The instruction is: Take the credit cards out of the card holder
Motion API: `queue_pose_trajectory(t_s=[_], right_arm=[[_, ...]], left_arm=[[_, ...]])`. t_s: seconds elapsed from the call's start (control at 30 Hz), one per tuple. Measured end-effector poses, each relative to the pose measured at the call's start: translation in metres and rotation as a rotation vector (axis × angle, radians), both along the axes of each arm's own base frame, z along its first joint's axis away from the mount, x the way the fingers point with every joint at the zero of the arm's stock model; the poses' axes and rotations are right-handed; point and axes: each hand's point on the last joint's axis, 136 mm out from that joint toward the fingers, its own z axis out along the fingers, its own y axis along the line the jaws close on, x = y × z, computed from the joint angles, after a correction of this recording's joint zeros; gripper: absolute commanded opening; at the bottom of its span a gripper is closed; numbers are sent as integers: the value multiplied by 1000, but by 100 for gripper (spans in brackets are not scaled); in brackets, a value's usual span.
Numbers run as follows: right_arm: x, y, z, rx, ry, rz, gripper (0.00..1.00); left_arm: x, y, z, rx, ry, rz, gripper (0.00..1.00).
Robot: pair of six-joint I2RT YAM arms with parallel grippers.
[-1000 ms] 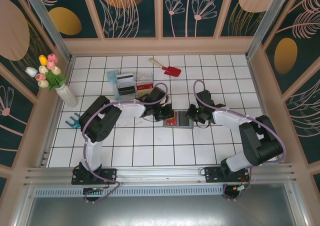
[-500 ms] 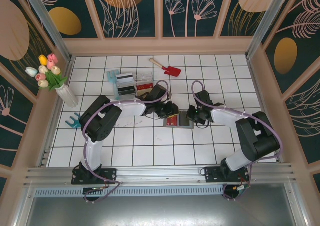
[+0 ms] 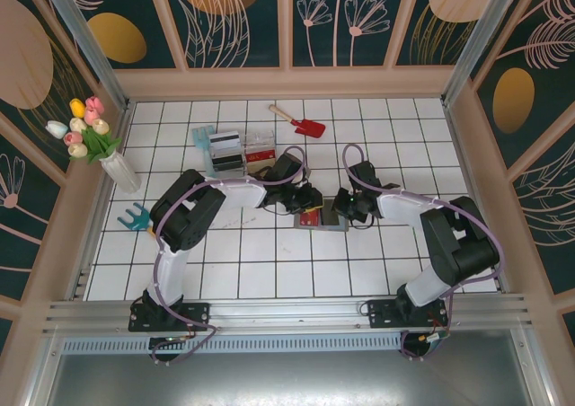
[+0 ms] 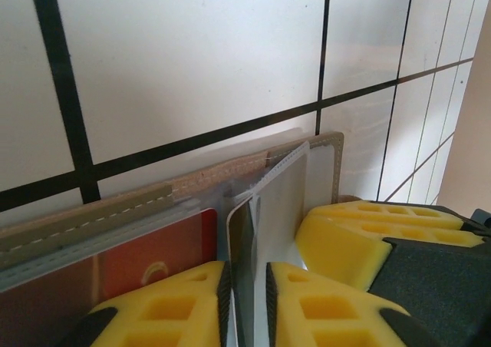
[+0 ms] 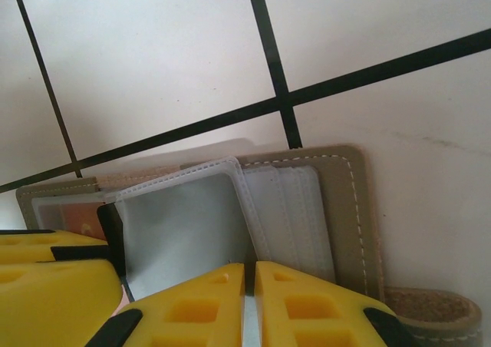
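A flat, tan, stitched card holder (image 5: 347, 209) lay on the tiled bench (image 3: 269, 267). The left end effector (image 4: 245, 305), its yellow fingers nearly together, was closing on a thin clear sleeve (image 4: 240, 239) edge-on. The right end effector's fingers were slightly apart at the holder's clear sleeve (image 5: 184, 224); both grippers were cut off below.
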Motion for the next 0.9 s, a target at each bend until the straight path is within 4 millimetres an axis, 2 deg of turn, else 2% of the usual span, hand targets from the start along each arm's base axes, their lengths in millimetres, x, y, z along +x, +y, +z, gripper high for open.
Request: queue_pose_trajectory(t_s=[0.13, 0.33, 0.57, 0.9], right_arm=[[0, 0, 0, 1, 0, 0, 14], [0, 0, 0, 0, 0, 0, 13], [1, -1, 0, -1, -1, -3, 14], [1, -2, 1, 1, -3, -7, 15]], left_arm=[[0, 0, -1, 1, 9, 7, 13], [1, 1, -2, 5, 14, 20, 0], [3, 4, -4, 17, -2, 17, 0], [-1, 18, 2, 32, -23, 24, 0]])
